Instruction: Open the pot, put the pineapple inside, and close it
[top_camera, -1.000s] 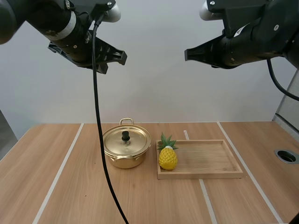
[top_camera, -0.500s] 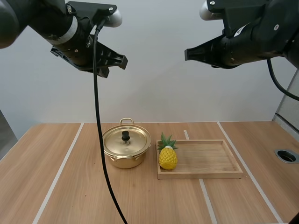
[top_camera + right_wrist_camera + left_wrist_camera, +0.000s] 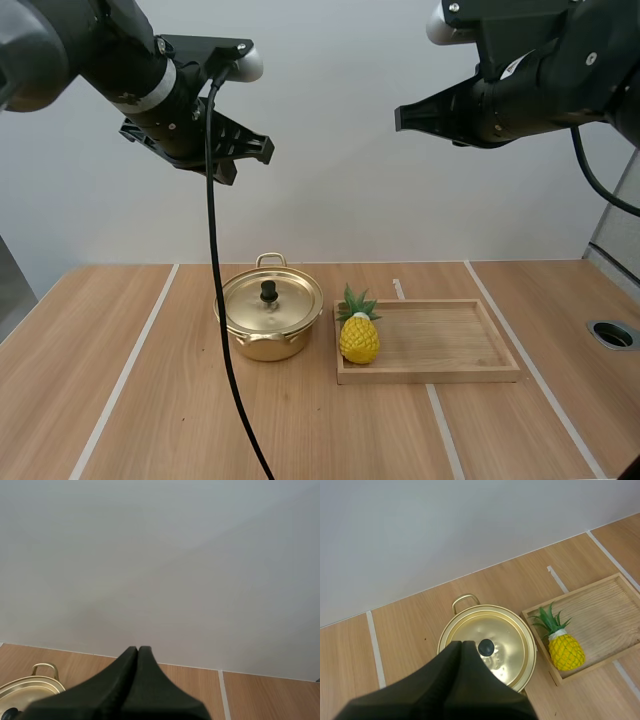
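Since the earlier frame, the left gripper point(image 3: 262, 150) has shifted a little lower and toward the table's centre. The right gripper point(image 3: 401, 118), the pot, the pineapple and the tray have not moved.

1. Left gripper: fingers closed together into a single dark wedge, nothing between them. It hangs high above the table. In the left wrist view the wedge tip point(image 3: 461, 644) lines up just beside the lid's black knob point(image 3: 486, 647).
2. Right gripper: fingers likewise pressed together point(image 3: 138, 649), empty, high above the table and pointing toward the left arm.
3. Round gold metal pot point(image 3: 270, 335): sits on the light wooden table point(image 3: 150, 400), just left of the tray. Its gold lid point(image 3: 285, 300) is seated on it, knob point(image 3: 268, 291) up. One loop handle point(image 3: 270, 260) faces the back wall.
4. Yellow pineapple with green crown point(image 3: 359, 338): rests in the left end of the shallow rectangular wooden tray point(image 3: 450, 345), near the pot. Its long axis runs front to back; the crown points toward the back wall, tilted slightly toward the pot point(image 3: 566, 652). It is lying flat.
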